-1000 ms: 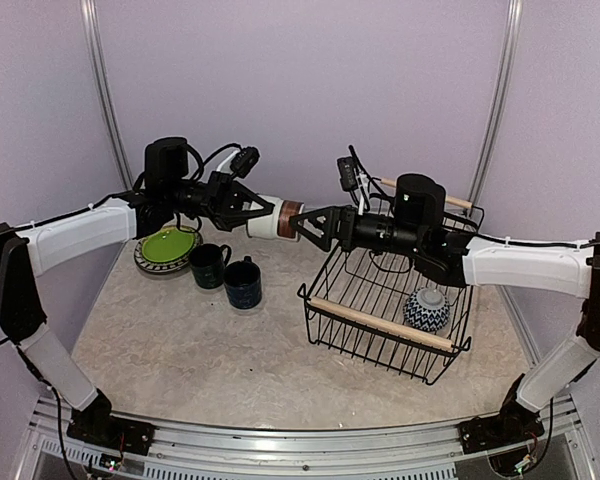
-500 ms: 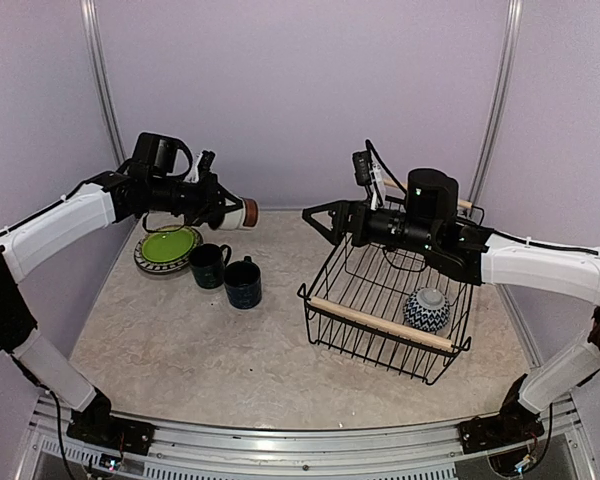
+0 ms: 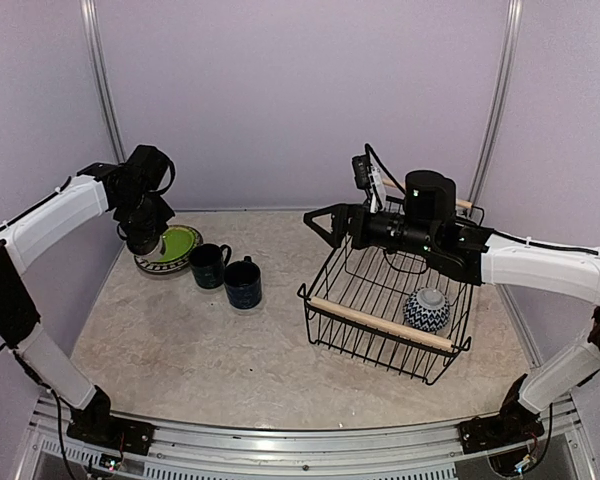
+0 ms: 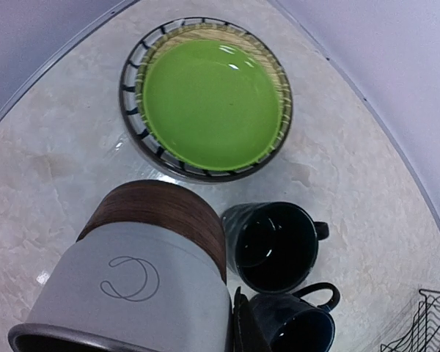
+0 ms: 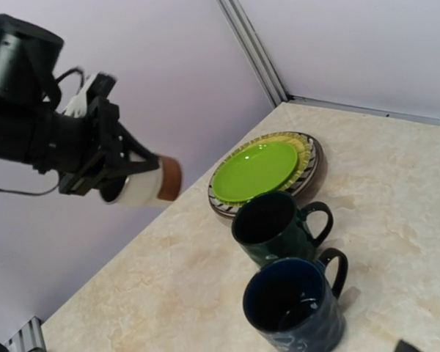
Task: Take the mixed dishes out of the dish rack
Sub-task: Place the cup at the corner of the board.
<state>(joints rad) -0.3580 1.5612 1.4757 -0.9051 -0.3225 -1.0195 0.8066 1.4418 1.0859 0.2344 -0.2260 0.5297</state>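
Left wrist view: left gripper (image 5: 116,183) clamped on cup (image 4: 147,279) by green plate (image 4: 213,103), should set it upright on table (image 4: 51,183) clear of mugs (image 4: 275,246); right gripper (image 3: 318,222) wide, empty

It was a lab robot cell: plain lilac panel walls (image 3: 300,100) and metal corner posts (image 3: 100,80) enclosed a marble-look bench (image 3: 180,350), with a left arm (image 3: 55,215) and a right arm (image 3: 540,265) bolted to an aluminium rail (image 3: 280,440).
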